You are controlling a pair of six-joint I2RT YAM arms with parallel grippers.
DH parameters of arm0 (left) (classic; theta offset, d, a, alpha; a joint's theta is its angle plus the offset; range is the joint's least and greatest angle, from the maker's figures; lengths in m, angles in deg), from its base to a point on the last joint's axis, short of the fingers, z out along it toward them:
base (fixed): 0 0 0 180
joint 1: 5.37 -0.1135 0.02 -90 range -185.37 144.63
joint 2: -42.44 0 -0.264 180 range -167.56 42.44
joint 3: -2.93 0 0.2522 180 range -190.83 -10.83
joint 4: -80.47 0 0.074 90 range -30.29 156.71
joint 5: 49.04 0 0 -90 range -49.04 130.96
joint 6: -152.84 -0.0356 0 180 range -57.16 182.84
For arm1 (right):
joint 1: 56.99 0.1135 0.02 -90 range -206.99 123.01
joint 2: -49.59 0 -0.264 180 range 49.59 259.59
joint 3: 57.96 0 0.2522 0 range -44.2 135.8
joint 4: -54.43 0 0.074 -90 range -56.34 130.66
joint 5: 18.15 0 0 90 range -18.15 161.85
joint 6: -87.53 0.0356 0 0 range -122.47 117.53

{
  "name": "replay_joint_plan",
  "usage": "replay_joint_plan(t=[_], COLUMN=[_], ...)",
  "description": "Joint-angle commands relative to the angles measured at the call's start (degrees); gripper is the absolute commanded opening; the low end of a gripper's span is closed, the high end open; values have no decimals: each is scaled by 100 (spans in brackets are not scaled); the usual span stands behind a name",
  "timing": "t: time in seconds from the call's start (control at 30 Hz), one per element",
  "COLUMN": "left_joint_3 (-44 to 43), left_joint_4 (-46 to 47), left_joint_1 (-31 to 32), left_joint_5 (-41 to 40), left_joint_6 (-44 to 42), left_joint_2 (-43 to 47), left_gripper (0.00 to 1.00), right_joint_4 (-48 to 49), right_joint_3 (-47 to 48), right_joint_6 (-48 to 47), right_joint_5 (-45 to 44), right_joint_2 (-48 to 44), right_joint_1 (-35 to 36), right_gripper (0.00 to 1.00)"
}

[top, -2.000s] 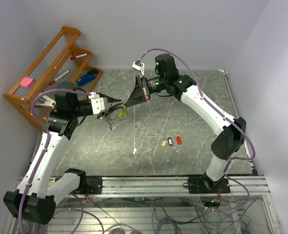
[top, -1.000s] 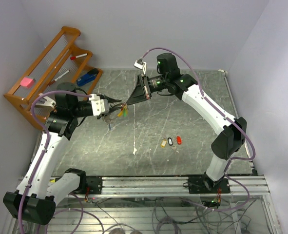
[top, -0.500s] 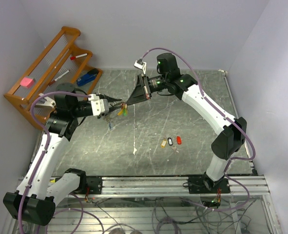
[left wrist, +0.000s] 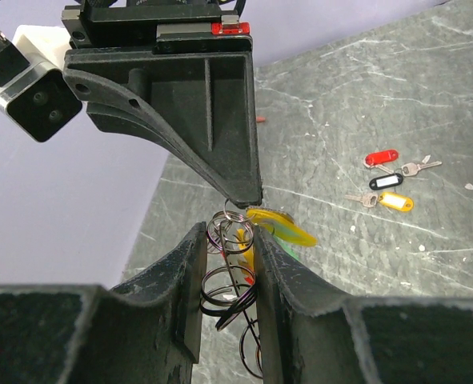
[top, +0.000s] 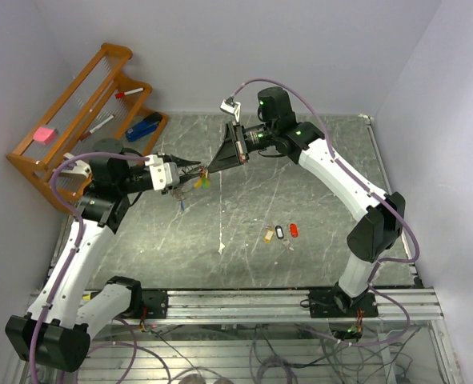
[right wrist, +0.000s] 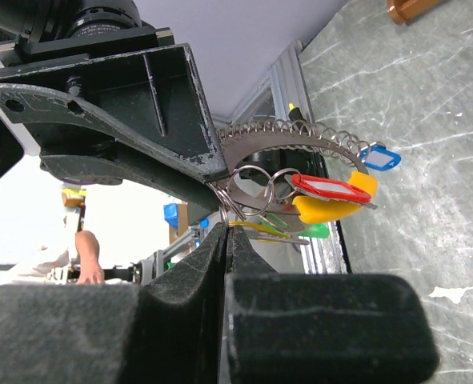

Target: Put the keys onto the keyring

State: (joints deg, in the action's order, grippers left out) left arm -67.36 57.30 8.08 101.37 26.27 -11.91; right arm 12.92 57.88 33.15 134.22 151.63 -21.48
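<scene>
My left gripper point(top: 194, 170) is shut on the keyring point(left wrist: 230, 282), a stack of dark wire loops held above the table. Keys with red, yellow and green tags point(right wrist: 332, 200) hang from it; the yellow tag point(left wrist: 282, 227) also shows in the left wrist view. My right gripper point(top: 209, 170) meets it tip to tip and is shut point(right wrist: 226, 226) on a small ring of a yellow-tagged key. Three loose keys lie on the table: yellow point(top: 269, 234), black-and-white point(top: 280, 231) and red point(top: 294, 230).
A wooden rack point(top: 84, 100) stands at the back left with pens, a blue stapler point(top: 144, 126) and a pink block point(top: 44, 134). A small blue tag point(top: 182, 206) hangs below the left gripper. A white scrap point(top: 221, 248) lies mid-table.
The two grippers have hardly moved, tips still touching at the hanging bunch. The loose keys on the table have not moved.
</scene>
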Motion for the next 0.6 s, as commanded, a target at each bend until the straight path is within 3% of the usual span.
replay_joint_plan(t=[0.0,0.57], left_joint_3=[46,240], left_joint_4=[611,1181], left_joint_1=[61,79], left_joint_5=[-63,-255], left_joint_6=[82,418], left_joint_2=[115,204], left_gripper=[7,7], right_joint_4=[-61,41], right_joint_3=[-78,-285], right_joint_6=[33,121], right_joint_5=[56,56], right_joint_2=[-158,-245], right_joint_1=[-24,-24], right_gripper=[0,0])
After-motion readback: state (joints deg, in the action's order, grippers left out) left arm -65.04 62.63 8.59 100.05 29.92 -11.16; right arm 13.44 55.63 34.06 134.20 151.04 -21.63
